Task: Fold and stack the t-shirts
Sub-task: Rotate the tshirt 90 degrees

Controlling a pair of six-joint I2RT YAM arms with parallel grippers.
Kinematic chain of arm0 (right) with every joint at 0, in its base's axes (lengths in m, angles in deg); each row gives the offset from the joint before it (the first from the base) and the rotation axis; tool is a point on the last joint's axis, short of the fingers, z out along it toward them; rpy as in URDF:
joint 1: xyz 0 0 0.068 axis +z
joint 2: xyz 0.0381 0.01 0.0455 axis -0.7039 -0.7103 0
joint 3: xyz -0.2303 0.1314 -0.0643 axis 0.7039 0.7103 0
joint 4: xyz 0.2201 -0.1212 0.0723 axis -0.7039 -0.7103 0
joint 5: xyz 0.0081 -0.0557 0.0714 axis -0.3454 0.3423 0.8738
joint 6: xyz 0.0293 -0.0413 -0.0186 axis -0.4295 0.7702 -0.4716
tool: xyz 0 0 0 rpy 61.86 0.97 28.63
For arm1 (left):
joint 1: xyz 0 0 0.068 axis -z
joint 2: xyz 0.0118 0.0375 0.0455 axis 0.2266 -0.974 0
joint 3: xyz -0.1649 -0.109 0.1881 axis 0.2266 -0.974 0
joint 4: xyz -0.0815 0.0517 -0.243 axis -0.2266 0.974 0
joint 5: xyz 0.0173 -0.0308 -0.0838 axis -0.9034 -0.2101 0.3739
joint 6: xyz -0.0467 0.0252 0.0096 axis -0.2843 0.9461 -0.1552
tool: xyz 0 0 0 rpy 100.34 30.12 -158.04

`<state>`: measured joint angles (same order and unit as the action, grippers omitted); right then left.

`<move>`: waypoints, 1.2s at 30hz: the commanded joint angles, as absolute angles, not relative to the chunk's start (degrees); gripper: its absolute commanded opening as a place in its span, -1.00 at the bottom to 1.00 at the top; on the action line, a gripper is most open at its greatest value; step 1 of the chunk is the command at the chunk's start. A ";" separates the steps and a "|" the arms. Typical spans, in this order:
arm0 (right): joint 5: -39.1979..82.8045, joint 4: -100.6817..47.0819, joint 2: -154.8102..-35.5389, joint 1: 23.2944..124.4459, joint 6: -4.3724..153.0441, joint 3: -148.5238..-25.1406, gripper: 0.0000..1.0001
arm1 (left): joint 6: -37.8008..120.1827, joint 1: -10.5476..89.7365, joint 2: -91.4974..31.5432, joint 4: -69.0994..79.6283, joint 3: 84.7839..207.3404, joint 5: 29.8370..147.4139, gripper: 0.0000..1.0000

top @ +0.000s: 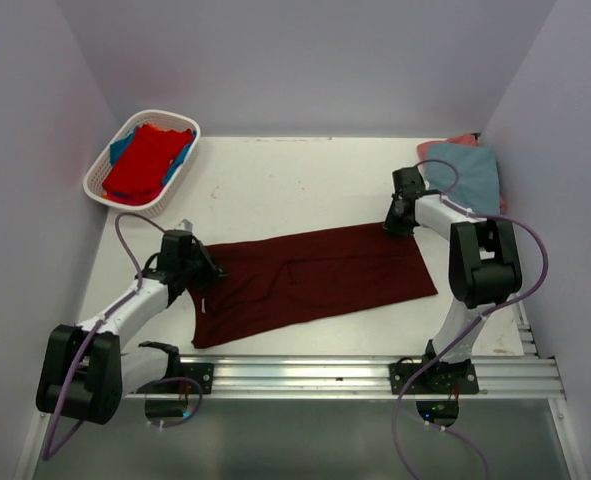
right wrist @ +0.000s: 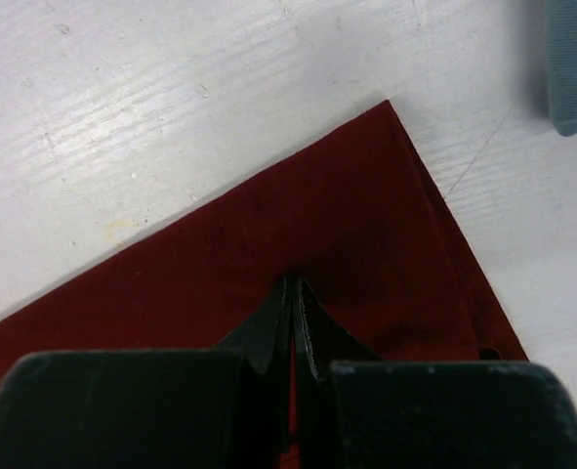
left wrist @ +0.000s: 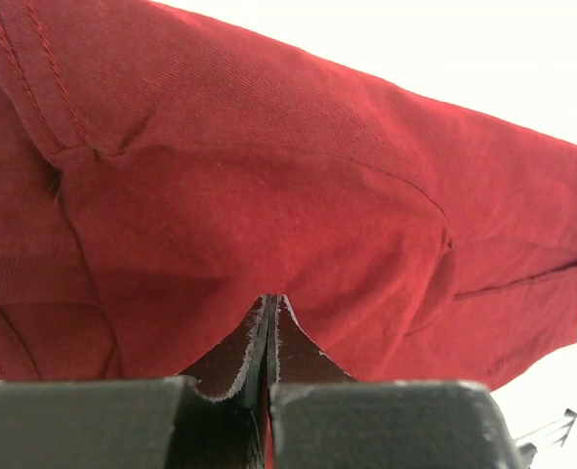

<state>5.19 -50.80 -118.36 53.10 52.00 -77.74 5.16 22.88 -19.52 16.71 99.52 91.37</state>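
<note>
Count, top view: 5 t-shirts, 1 basket, 2 arms. Maroon t-shirt lies spread across the middle of the white counter, long way left-right. Red t-shirt sits in the white basket at the far left corner, on top of a blue t-shirt poking out at both sides. Grey-blue t-shirt is at the far right corner w/ a salmon pink t-shirt peeking out behind it; can't tell if folded.

Left arm reaches the maroon shirt's left end, right arm its far right corner.

Wrist views add what the top can't:
- Left wrist: left jaws pressed together, pinching maroon cloth; stitched hems and creases fill the frame, a strip of counter along the top right.
- Right wrist: right jaws pressed together on the shirt just inside its pointed corner, a red sliver between them; the cloth there lies flat. The grey-blue shirt's edge shows in the top right corner.
</note>
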 commanded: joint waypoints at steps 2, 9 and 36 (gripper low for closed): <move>6.43 -47.39 -120.18 53.36 50.65 -77.82 -1.00 | 3.64 23.47 -21.27 10.80 99.03 88.27 -1.00; 4.76 -48.00 -122.29 54.15 51.09 -78.00 -1.00 | 3.64 23.47 -31.89 5.09 99.90 87.66 -1.00; 5.02 -53.36 -115.17 69.42 46.88 -63.94 -1.00 | 8.38 21.01 -79.89 9.12 155.18 94.42 -1.00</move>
